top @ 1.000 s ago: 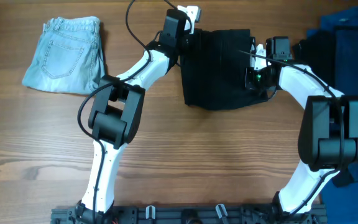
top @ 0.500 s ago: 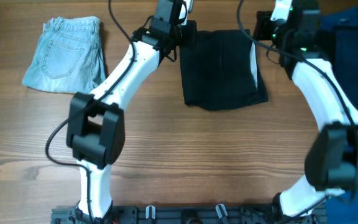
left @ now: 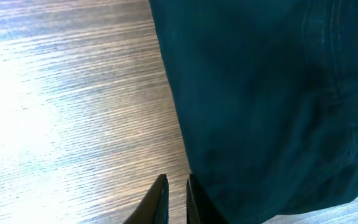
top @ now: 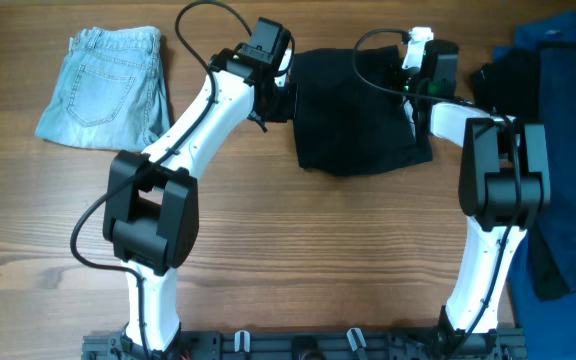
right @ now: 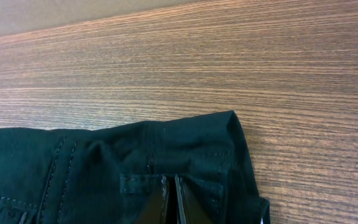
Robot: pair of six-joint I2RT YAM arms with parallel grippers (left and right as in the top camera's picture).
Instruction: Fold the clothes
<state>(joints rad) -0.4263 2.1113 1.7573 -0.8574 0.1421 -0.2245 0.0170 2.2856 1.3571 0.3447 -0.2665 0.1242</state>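
Garment (top: 358, 110): probably soft, limp, light. Best hold: stitched corners. Left gripper (left: 177, 182) nearly pressed together, cloth edge just right. Right gripper (right: 171, 182) pressed together over hem, pinch uncertain.

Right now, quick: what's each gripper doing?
Left gripper: closed, at the black garment's edge; a grip on it cannot be told.
Right gripper: closed above the black garment's corner.
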